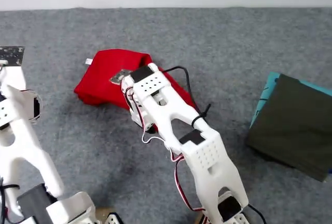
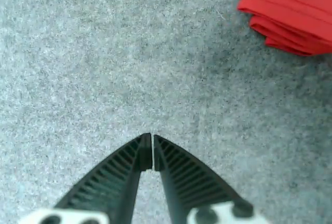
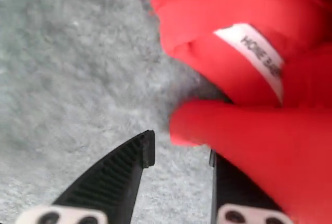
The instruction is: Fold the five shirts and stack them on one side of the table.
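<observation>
Left tool: left of the red shirt, blades pressed together, holding nothing, over bare grey worktop.
Red shirt: mid-worktop, bunched into loose folds, not yet a flat packet.
Right tool: at the shirt's edge, blades spread, a fold of cloth lying against one blade.
Folded stack: well right of the shirt, dark piece on top, running off the view's right edge.
Advice: close on the whole hem and keep the layers together.
Room: open worktop between shirt and stack.
</observation>
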Robot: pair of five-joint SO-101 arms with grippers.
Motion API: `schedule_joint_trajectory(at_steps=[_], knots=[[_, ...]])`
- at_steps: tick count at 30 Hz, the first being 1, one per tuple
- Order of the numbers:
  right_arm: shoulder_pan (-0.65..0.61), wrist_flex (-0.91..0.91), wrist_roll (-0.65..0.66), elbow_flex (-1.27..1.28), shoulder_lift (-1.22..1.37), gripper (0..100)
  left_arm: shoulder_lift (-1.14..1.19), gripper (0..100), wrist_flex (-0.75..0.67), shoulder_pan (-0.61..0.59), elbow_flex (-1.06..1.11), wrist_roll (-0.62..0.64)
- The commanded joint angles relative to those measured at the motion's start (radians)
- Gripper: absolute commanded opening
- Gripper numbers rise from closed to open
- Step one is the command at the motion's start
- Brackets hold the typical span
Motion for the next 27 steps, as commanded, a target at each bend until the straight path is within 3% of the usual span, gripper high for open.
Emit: schedule_joint_trajectory(at_steps=[1,7,12,20,27], knots=[[-0.013,-0.005,-0.009,-0.049,0.021,18.4,-0.046,2,-0.023,-0.005,-0.005,-0.006],[-0.013,-0.028,-0.003,-0.049,0.068,17.2,-0.046,2,-0.023,-0.005,-0.005,-0.006],[-0.005,-0.048,0.009,-0.052,0.064,4.4,-0.046,2,-0.021,-0.005,-0.005,-0.006],[0.041,0.116,0.169,-0.269,-0.038,1.0,-0.052,2,-0.018,-0.003,-0.005,-0.006],[0.134,0.114,0.351,-0.439,-0.354,1.0,-0.052,2,-0.015,0.0,-0.005,-0.006]])
